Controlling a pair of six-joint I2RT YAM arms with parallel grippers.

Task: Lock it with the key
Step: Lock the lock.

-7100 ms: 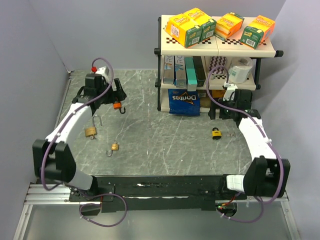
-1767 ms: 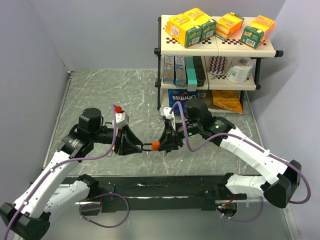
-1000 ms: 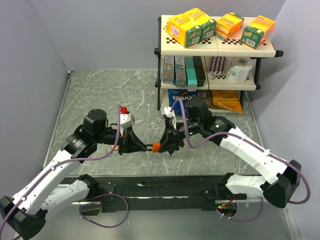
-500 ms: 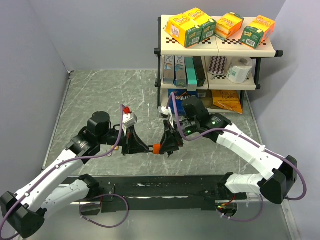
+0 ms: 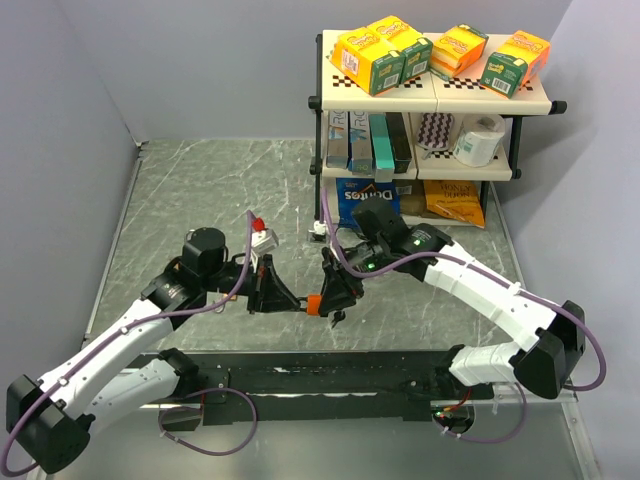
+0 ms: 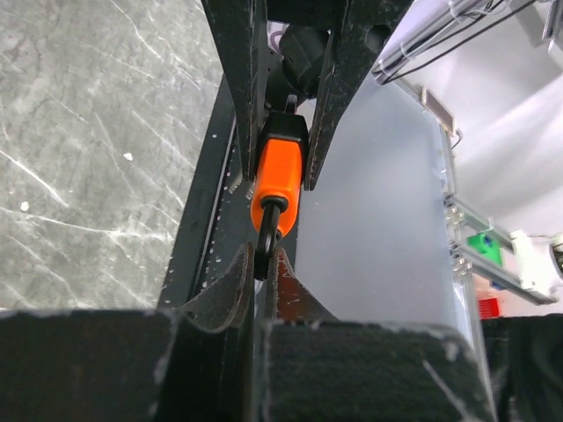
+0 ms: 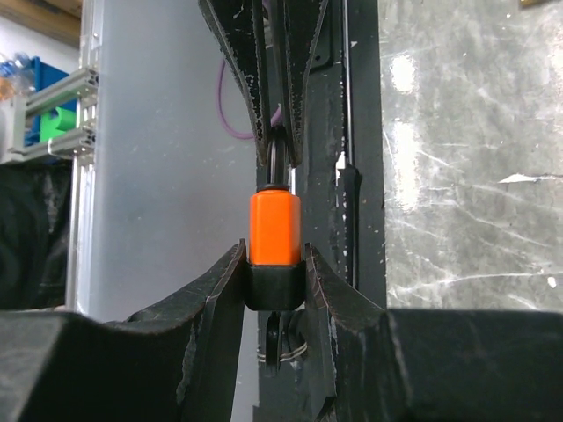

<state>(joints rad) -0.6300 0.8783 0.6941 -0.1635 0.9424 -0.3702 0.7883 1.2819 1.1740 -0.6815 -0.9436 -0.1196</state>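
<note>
A shelf unit [image 5: 324, 110] stands at the far right of the grey table [image 5: 200, 190]. It carries four yellow-orange boxes [image 5: 371, 57] on top, and one toilet roll [image 5: 478, 138] and one Doritos bag [image 5: 368, 200] lower down. One orange padlock [image 5: 313, 302] is held above the table's near middle, between two grippers. Its long axis runs left to right, with the shackle [image 6: 268, 230] pointing left. The left gripper [image 5: 290, 300] is clenched on the shackle. The right gripper [image 5: 330, 295] grasps the padlock's orange body.

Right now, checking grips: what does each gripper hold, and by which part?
Left gripper pinches the orange padlock by its shackle; right gripper clamps its body.
</note>
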